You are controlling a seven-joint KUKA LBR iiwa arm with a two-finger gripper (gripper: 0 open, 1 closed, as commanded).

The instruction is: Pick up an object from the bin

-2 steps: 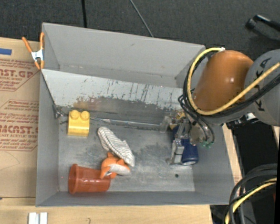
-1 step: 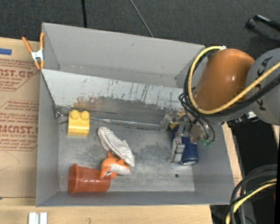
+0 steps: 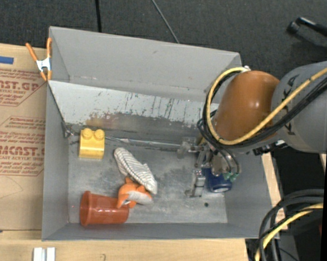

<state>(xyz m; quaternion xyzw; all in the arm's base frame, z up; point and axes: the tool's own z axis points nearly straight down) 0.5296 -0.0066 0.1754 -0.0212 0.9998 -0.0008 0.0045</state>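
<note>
My gripper is low in the right part of the bin, under the orange-covered wrist. Its two metal fingers stand apart, open, with only bare bin floor between them. A small blue rounded thing lies just right of the nearer finger, partly hidden under the wrist; whether it touches the finger I cannot tell. A white and grey striped oblong thing lies left of the gripper, in the middle of the bin.
A yellow two-stud brick sits at the left by the back wall. An orange-red cup lies on its side at the front left, with a small orange and white thing beside it. The arm covers the bin's right side.
</note>
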